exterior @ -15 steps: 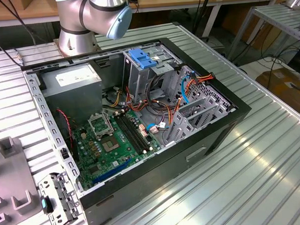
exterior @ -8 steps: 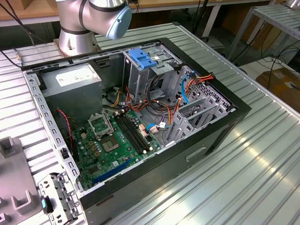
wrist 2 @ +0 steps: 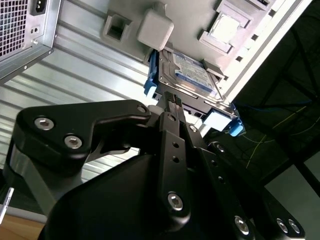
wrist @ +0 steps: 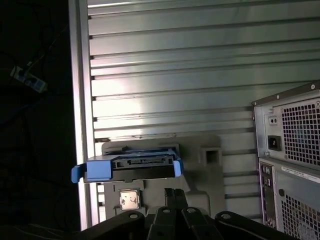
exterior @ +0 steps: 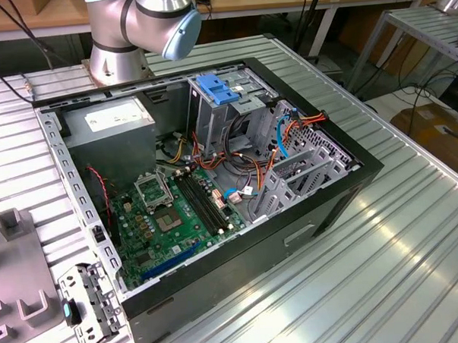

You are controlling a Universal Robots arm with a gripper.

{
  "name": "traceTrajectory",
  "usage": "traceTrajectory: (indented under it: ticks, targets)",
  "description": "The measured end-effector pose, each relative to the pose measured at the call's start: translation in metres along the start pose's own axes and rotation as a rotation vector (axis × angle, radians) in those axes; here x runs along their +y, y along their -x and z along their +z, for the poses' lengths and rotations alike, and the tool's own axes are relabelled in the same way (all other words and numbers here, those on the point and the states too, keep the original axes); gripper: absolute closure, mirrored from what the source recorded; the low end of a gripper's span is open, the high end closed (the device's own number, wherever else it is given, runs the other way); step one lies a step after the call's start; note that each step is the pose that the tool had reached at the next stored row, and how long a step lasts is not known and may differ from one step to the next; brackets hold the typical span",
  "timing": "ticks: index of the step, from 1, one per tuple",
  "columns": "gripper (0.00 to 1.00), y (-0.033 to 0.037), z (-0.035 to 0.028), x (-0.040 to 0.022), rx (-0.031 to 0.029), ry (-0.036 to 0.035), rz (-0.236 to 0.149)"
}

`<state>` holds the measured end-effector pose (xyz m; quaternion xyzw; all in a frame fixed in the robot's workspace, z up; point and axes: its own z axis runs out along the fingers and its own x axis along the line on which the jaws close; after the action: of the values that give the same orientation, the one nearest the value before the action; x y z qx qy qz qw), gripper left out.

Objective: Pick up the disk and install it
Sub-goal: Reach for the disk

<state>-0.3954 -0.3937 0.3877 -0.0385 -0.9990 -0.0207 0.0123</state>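
The disk (wrist 2: 189, 74) is a grey metal drive in a bright blue carrier frame. It rests on a grey fixture plate (wrist 2: 150, 27) near the edge of the ribbed metal table. In the first wrist view the disk (wrist: 131, 168) shows its connector edge. My gripper (wrist 2: 170, 98) is well above the disk, its two black fingers pressed together with nothing between them. The fingertips (wrist: 169, 194) appear close beside the disk's blue corner in the first wrist view; they do not touch it.
An open computer case (exterior: 214, 180) lies on the table with its motherboard, cables and a tall metal cage topped by a blue latch (exterior: 214, 88). Angled metal drive bays (exterior: 301, 172) sit at the exterior view's right. The case's rear panel (wrist: 295, 160) is beside the fixture.
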Motion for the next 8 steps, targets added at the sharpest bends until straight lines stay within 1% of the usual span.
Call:
traceTrajectory:
  ticks: [4,8]
  targets:
    - [0.89,-0.0044,0.0001,-0.0004,0.0,-0.0001,0.0]
    - [0.89,-0.0108,0.0003,-0.0007,0.0,0.0,0.0]
